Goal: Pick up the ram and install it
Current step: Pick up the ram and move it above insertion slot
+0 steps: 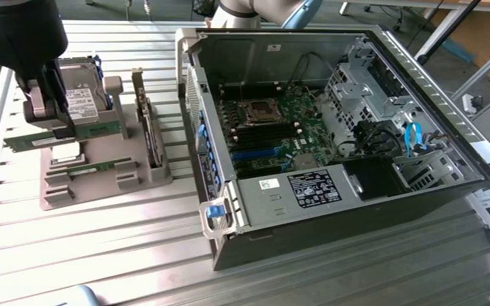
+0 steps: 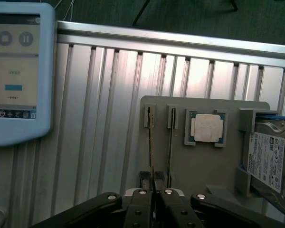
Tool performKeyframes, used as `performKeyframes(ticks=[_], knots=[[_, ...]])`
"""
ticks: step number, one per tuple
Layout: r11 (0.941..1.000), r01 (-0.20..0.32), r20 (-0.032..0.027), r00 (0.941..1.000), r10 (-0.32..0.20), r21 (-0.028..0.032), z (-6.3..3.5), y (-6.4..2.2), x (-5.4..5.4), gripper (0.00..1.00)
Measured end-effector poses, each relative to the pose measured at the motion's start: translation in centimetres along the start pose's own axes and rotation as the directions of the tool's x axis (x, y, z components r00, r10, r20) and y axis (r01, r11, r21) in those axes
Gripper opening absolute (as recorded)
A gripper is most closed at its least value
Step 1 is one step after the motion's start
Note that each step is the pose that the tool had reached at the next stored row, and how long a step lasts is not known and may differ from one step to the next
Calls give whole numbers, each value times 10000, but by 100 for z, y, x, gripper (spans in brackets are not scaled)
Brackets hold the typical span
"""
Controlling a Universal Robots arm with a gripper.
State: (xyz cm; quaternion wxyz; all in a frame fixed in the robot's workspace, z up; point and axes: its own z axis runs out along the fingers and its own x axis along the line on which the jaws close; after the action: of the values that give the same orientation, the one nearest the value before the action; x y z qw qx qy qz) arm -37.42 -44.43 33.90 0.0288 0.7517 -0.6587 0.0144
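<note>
Gripper (image 1: 56, 132) clamped on ram (image 1: 23, 141) at grey holder (image 1: 100, 185), open computer case (image 1: 254, 57)

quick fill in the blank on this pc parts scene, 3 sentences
1. The gripper is shut on the thin edge of the ____.
2. A square recess in the gray holder holds a silver ____ chip.
3. The computer case lies with its side ____, so the motherboard shows.

Missing words: ram; processor; open
</note>
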Motion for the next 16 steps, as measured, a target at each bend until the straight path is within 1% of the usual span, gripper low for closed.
performKeyframes(ticks=[10, 16], knots=[[10000, 0, -1, 10000, 0, -1, -86, 2, 5, 13], [10000, 0, 0, 10000, 0, -1, -181, 4, 11, 13]])
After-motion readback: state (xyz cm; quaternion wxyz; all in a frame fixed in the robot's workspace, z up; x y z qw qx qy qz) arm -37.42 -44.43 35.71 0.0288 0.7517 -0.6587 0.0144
